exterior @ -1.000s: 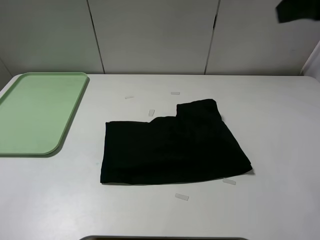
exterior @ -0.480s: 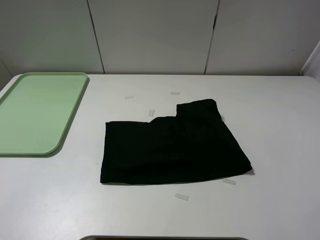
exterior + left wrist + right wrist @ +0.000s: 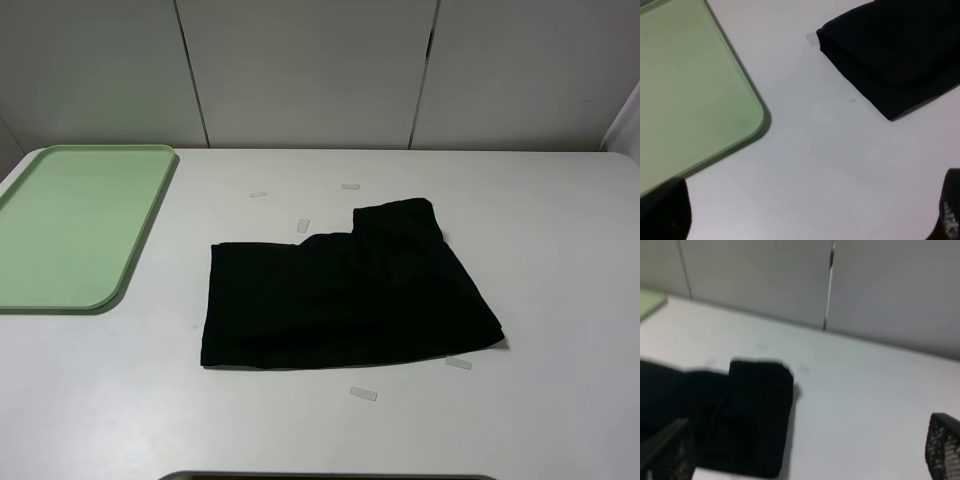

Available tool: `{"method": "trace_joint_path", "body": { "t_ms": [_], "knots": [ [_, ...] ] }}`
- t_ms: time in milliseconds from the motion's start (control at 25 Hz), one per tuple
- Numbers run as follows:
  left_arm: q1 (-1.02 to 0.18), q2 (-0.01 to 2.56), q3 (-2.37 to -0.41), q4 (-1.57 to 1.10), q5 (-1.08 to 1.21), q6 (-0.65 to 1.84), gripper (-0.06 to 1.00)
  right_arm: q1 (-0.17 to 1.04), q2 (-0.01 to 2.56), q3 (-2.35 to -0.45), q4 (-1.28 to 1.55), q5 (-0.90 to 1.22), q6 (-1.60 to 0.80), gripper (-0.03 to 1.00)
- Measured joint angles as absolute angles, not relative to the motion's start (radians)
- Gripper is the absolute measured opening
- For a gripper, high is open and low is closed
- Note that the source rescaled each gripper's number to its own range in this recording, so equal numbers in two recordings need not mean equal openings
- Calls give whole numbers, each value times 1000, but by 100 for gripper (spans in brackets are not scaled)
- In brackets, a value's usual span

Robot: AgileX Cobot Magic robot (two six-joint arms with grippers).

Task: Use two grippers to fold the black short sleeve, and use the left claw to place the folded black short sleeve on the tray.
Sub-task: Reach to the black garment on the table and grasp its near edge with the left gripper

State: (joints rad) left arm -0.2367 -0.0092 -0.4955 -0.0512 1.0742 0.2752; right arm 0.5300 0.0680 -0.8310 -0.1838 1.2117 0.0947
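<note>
On white table, folded black cloth shirt, rimmed green tray; left claw, right claw released.

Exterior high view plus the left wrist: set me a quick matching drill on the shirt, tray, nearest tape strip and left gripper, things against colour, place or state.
Things:
1. shirt
2. tray
3. tape strip
4. left gripper

Descriptions:
A. pale green, at the left, nothing on it
B. open, holding nothing
C. small and clear, just in front of the shirt's near edge, not touching it
D. black, in the middle, off the tray

Pairs: 1-D, 2-A, 3-C, 4-B
</note>
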Motion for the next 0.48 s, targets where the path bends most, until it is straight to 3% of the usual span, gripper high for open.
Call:
{"method": "trace_joint_path", "body": {
  "t_ms": [200, 480],
  "knots": [
    [-237, -9, -495, -51, 1074, 275, 100, 530, -5, -656, -36, 1103, 14, 100],
    [-237, -9, -495, -51, 1074, 275, 100, 530, -5, -550, 25, 1089, -51, 100]
  ]
}}
